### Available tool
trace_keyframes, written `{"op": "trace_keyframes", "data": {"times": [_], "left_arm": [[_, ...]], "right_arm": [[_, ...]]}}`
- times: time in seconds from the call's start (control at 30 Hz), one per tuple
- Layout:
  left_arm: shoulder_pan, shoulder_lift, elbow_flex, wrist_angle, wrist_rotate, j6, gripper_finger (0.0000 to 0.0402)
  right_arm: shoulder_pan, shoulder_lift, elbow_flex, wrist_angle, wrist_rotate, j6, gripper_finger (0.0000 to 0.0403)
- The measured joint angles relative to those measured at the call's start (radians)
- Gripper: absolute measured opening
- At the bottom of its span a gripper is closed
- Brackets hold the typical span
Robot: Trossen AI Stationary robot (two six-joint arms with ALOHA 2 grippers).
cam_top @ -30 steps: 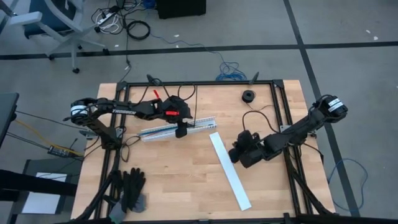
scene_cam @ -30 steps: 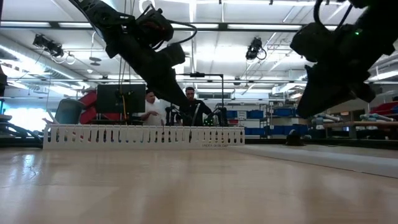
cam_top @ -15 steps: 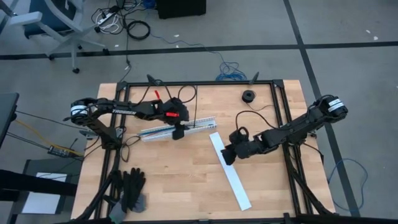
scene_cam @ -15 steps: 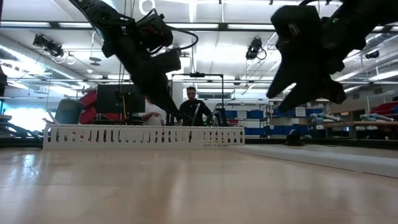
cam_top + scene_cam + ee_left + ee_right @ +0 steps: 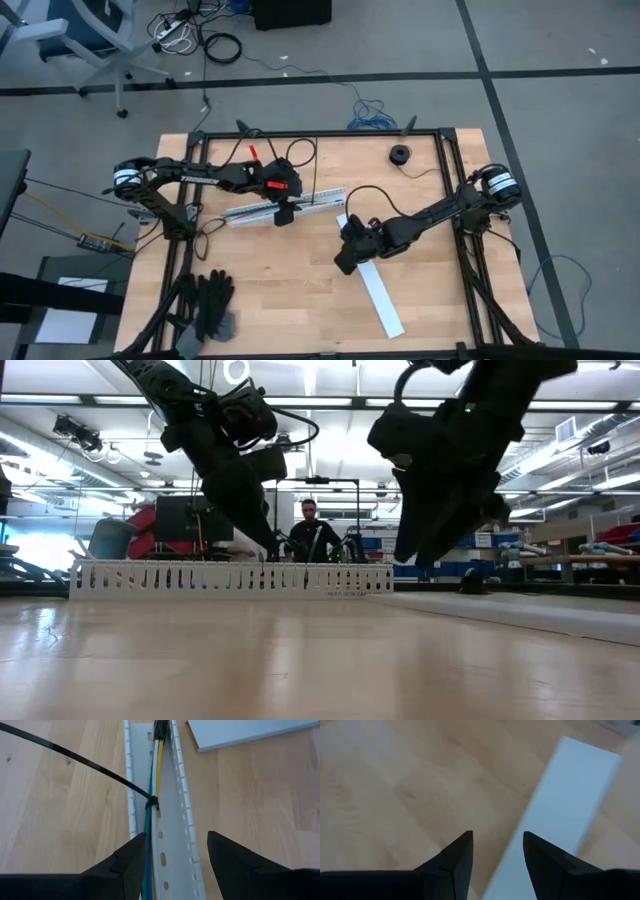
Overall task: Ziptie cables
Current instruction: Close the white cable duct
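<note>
The cables (image 5: 154, 775), green, yellow and blue, lie along the inside of a white slotted channel (image 5: 300, 204) on the table's far left half. A black ziptie (image 5: 152, 803) circles them, and its long tail runs out over the wood. My left gripper (image 5: 172, 862) hangs open just above the channel (image 5: 230, 578), one finger on each side of the cables, pointing steeply down. My right gripper (image 5: 495, 852) stands open over the table's middle (image 5: 345, 260), above the edge of a flat white strip (image 5: 570, 805), with nothing between its fingers.
The flat white strip (image 5: 374, 284) lies slanted from the table's middle toward its near right. A black roll (image 5: 400, 154) sits at the far right, and dark gloves (image 5: 212, 300) lie at the near left corner. A person (image 5: 308, 532) stands beyond the table.
My right gripper has swept toward the table's left edge, from beside the white strip's right side to over its far end, turning as it went. My left gripper has tipped a little steeper above the channel.
</note>
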Motion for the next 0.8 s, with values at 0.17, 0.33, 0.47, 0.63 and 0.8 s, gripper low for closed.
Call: {"op": "trace_keyframes", "data": {"times": [0.17, 0.33, 0.47, 0.63, 0.8], "left_arm": [[0.0, 0.0, 0.0, -0.007, 0.001, 0.0, 0.0184], [0.0, 0.0, 0.0, -0.006, 0.001, 0.021, 0.0184], [0.0, 0.0, 0.0, -0.007, 0.001, 0.026, 0.0184], [0.0, 0.0, 0.0, -0.007, 0.0, 0.061, 0.0184], [0.0, 0.0, 0.0, -0.005, 0.0, 0.078, 0.0184]], "right_arm": [[0.002, 0.004, 0.038, -0.047, 0.004, 0.067, 0.0149], [0.023, -0.001, 0.04, -0.083, 0.005, 0.141, 0.0144], [0.057, 0.004, 0.036, -0.164, 0.039, 0.215, 0.0143], [0.097, 0.004, 0.023, -0.152, 0.105, 0.272, 0.0144], [0.105, 0.004, 0.023, -0.149, 0.083, 0.31, 0.0145]]}}
